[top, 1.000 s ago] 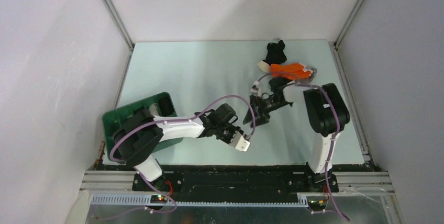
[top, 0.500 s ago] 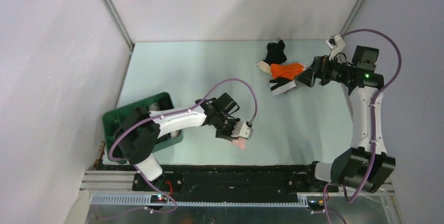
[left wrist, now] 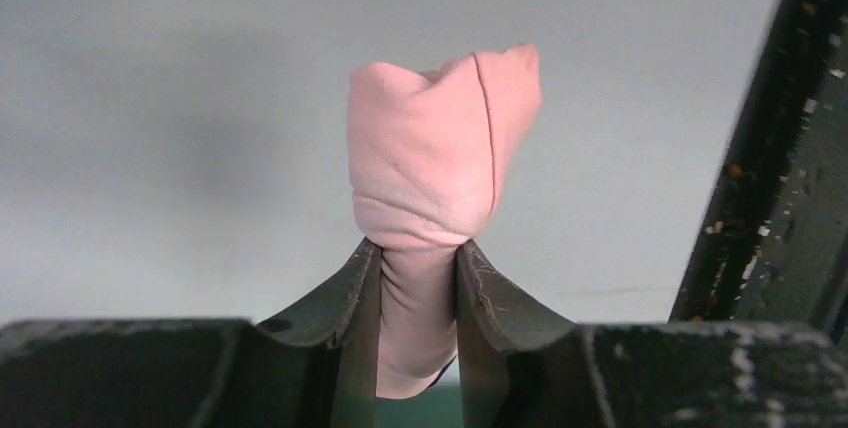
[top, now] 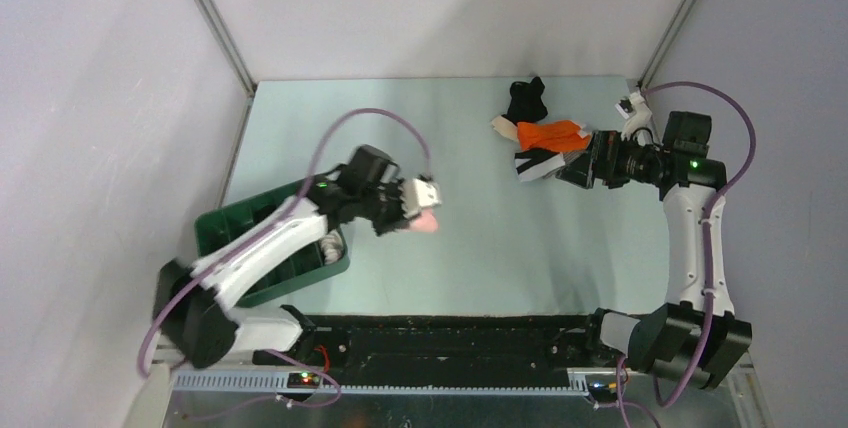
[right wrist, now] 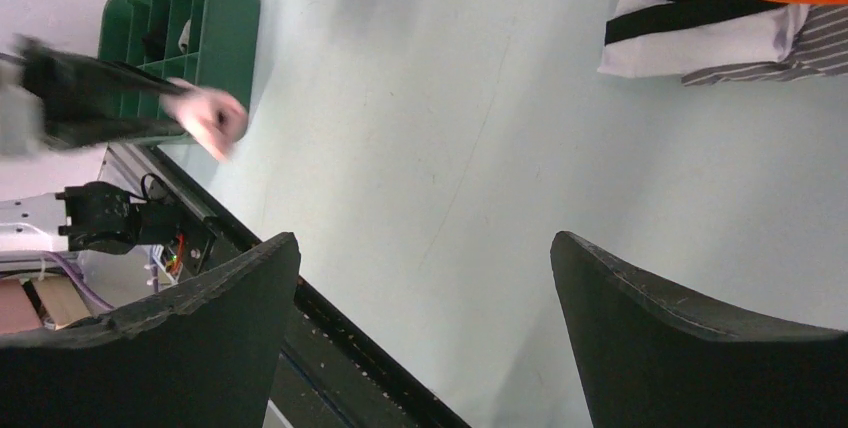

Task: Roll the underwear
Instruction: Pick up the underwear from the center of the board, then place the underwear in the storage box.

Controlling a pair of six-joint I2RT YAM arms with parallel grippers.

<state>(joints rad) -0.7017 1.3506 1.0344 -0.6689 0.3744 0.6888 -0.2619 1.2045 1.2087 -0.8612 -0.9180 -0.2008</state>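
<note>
Left wrist view: the left gripper pinches a rolled pale pink underwear, lifted over the table beside the green tray. The right gripper gapes wide, holding nothing, near the underwear pile, seemingly not touching it.

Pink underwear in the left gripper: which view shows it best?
Left wrist view: the pink underwear is large and sharp, bundled and pinched in the left gripper. The top view shows only a small pink spot at the gripper; the right wrist view, a blurred pink blob.
</note>
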